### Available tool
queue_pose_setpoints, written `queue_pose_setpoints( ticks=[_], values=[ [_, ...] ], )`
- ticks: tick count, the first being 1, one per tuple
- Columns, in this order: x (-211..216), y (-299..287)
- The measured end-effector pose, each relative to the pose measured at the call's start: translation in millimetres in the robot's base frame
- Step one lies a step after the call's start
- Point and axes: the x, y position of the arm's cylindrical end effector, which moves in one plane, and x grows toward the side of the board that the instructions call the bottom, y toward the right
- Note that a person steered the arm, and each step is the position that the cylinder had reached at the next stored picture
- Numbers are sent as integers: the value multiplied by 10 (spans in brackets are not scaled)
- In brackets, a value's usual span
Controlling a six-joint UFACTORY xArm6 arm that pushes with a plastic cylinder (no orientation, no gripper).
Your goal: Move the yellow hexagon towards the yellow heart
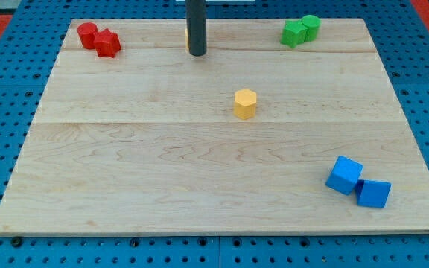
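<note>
The wooden board (pixel 125 186) holds paired blue blocks (pixel 358 184) near right, green blocks (pixel 300 30) far right, red blocks (pixel 99 39) far left. My tip (pixel 196 53) (bare rod, holding nothing) sits far-left of the central yellow hexagon (pixel 245 103), well apart.

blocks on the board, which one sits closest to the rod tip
The yellow heart, mostly hidden behind the rod; the yellow hexagon stands alone mid-board, below and to the view's right of my tip. The red, green and blue pairs lie farther off in the corners.
</note>
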Motion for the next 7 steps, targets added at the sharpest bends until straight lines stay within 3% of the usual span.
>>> queue_pose_setpoints(
  ticks=[2,3,5,6,7],
  values=[
    [-417,-209],
    [-173,149],
    [1392,1646],
    [1547,1382],
    [1499,637]
  ],
)
